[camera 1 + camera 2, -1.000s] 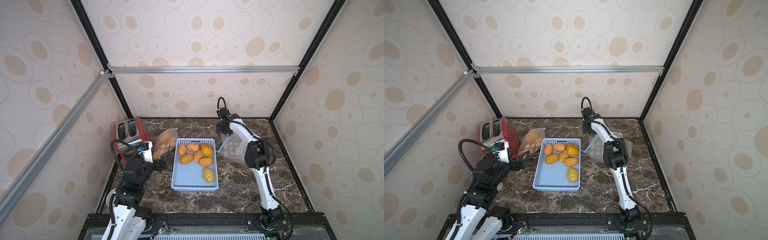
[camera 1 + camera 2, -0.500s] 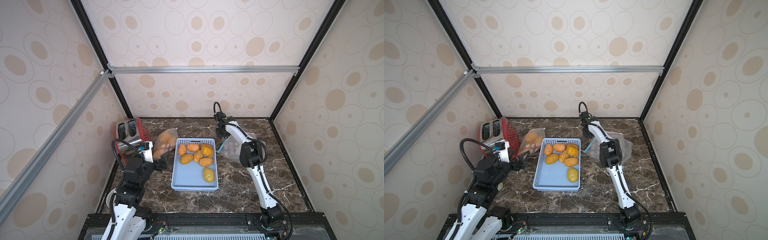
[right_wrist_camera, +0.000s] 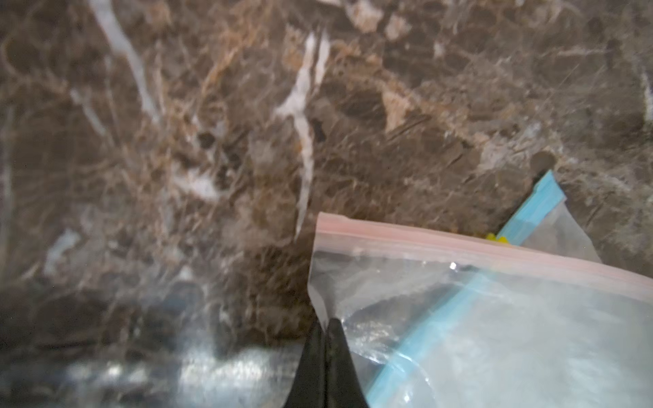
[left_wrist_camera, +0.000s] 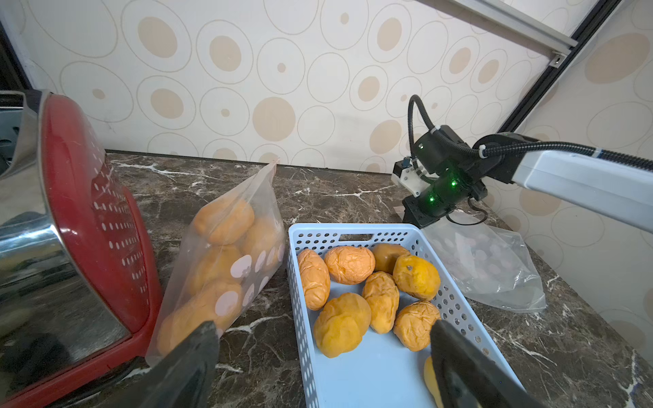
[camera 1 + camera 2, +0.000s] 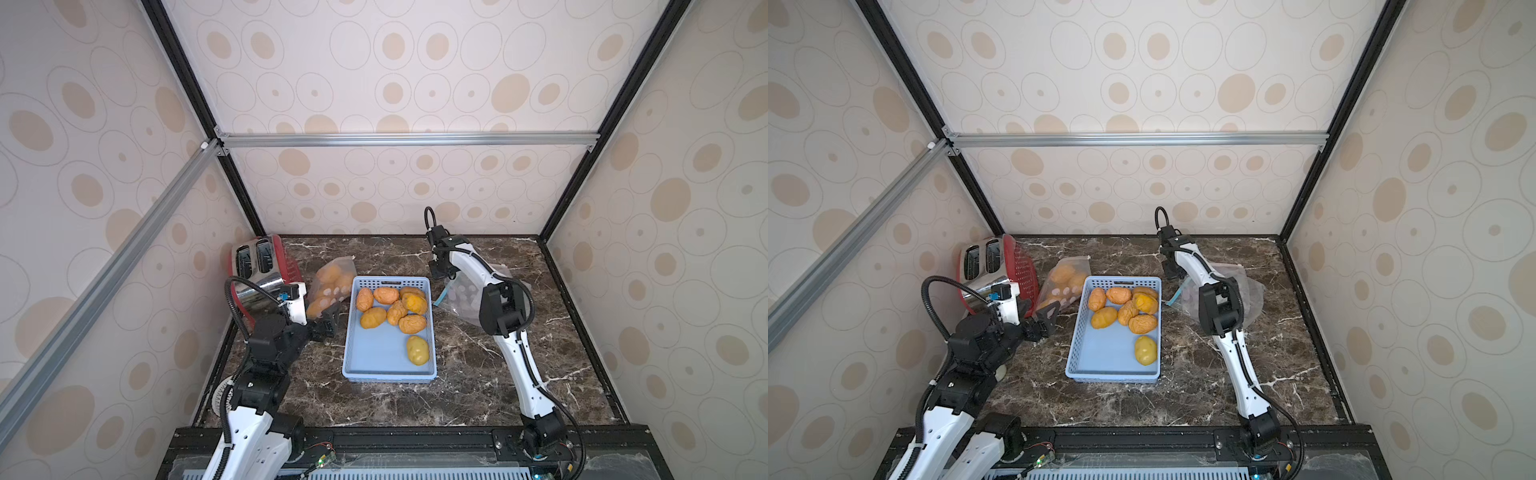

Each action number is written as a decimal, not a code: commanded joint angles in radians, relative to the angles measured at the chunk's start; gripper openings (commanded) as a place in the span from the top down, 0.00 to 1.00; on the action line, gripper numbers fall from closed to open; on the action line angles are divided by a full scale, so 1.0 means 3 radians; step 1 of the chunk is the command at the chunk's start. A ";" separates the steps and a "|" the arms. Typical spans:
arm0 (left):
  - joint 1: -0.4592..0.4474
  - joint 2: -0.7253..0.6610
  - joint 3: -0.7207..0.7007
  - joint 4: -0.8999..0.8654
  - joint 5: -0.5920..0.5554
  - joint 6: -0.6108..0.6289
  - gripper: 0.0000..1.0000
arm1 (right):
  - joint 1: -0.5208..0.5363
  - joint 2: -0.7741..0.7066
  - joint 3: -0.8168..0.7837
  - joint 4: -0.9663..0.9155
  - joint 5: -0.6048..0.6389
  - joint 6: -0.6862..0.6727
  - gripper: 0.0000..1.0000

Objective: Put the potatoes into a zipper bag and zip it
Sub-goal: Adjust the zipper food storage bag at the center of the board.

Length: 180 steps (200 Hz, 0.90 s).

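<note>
Where the red toaster [image 5: 257,270] stands at the far left, we see a filled zipper bag [image 5: 330,284] leaning against it with several tubers inside; we cannot tell whether its seal is pressed shut. Just beside it hangs the left gripper [image 4: 319,339], jaws spread wide and holding nothing. A careless swing from there could tip that bag over and spill it.

In the middle, eight potatoes [image 5: 395,309] lie in the blue basket [image 5: 388,376], seven clustered at the far end and one alone nearer us.

Further right, the right gripper [image 3: 327,326] is clenched on the side edge of an empty zipper bag [image 3: 459,300], just below its pink seal strip, low over the marble counter [image 3: 176,141]. We judge this pinch thin: the slick film may slide out on lifting. A second bag [image 3: 530,208] with a blue strip lies under it and may drag along, or the pinch may trap both walls and keep the mouth closed.
</note>
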 commanded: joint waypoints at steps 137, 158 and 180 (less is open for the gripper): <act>-0.0082 0.0116 -0.0024 0.0034 0.0240 -0.0124 0.11 | 0.1066 -0.3421 -0.3974 -0.0197 0.0689 -0.0943 0.97; -0.0095 0.0078 -0.0033 0.0034 0.0180 -0.0112 0.11 | 0.1073 -0.3564 -0.4141 -0.0513 0.1148 -0.0857 0.91; -0.0112 0.0075 -0.0038 0.0027 0.0156 -0.0104 0.11 | 0.1078 -0.3771 -0.4290 -0.0702 0.1335 -0.0770 0.80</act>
